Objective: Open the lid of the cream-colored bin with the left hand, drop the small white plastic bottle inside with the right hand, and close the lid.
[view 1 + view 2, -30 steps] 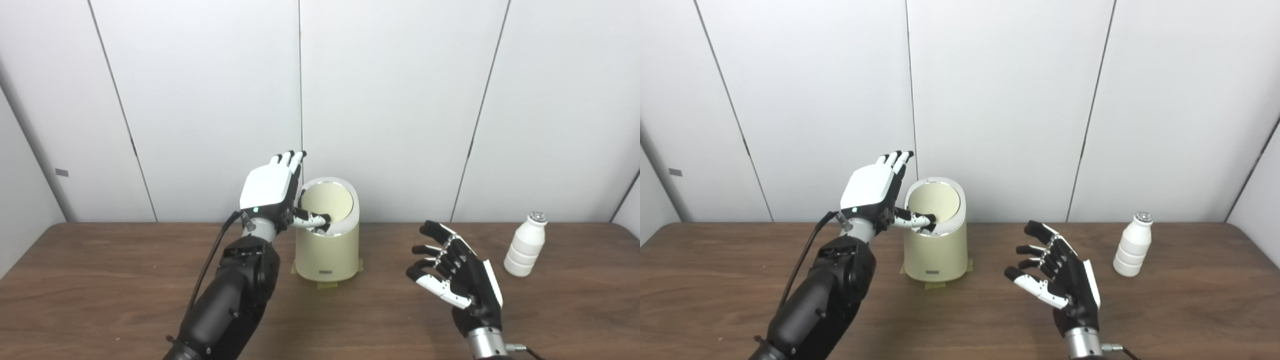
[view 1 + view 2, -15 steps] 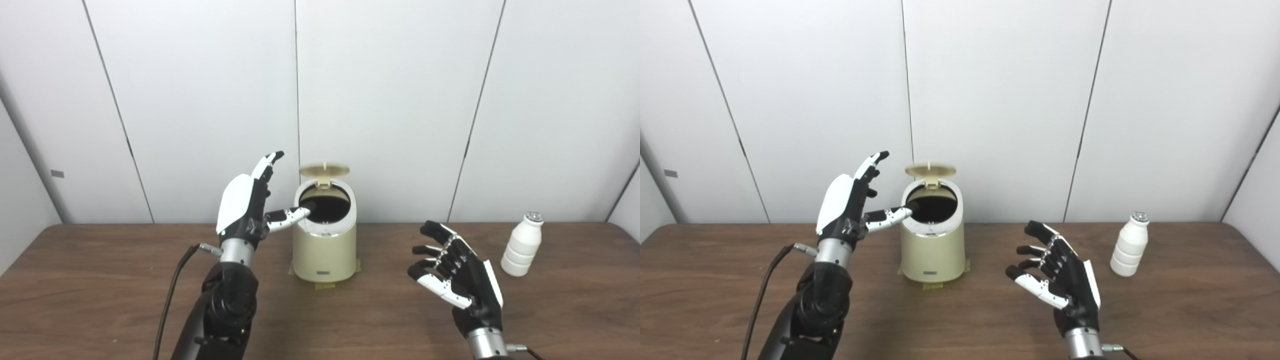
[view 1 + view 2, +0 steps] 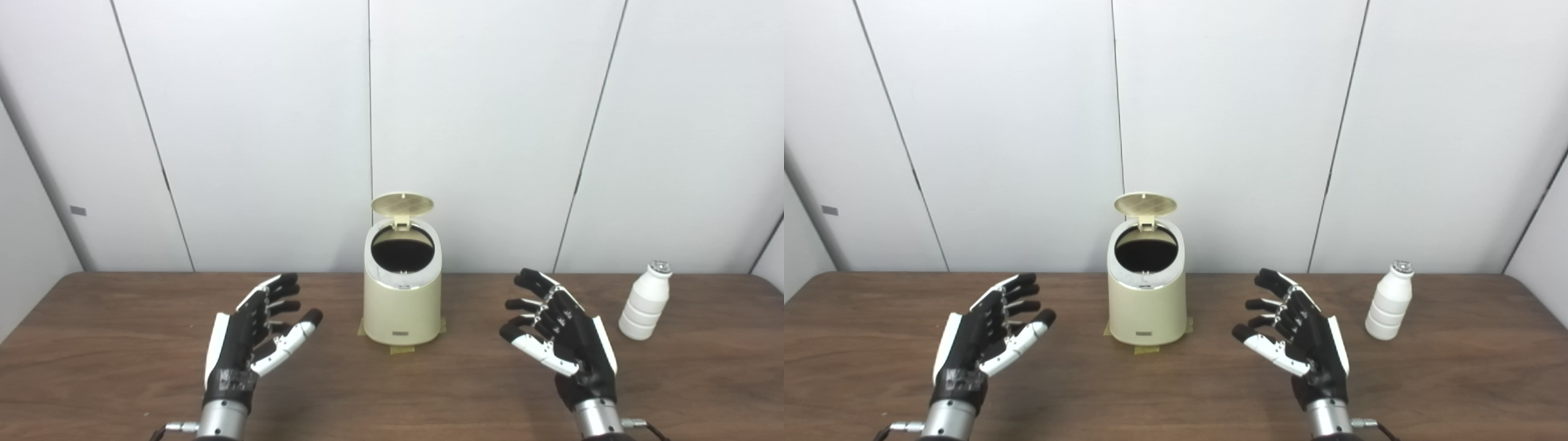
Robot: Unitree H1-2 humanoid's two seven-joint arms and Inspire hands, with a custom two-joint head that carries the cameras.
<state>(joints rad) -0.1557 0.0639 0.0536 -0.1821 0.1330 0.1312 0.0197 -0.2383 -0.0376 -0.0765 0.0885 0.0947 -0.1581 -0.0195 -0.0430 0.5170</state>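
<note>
The cream-colored bin (image 3: 402, 306) is standing mid-table with its lid (image 3: 402, 204) tipped up. The left hand (image 3: 248, 337) and right hand (image 3: 560, 340) are hovering either side of it, fingers spread, holding nothing. The white bottle (image 3: 643, 301) is standing upright, near the right hand's outer side, untouched.

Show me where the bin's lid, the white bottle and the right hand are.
lid (image 3: 402, 204), left eye view, middle of its raised underside
white bottle (image 3: 644, 302), left eye view, ribbed body
right hand (image 3: 1309, 343), right eye view, middle of the palm
</note>
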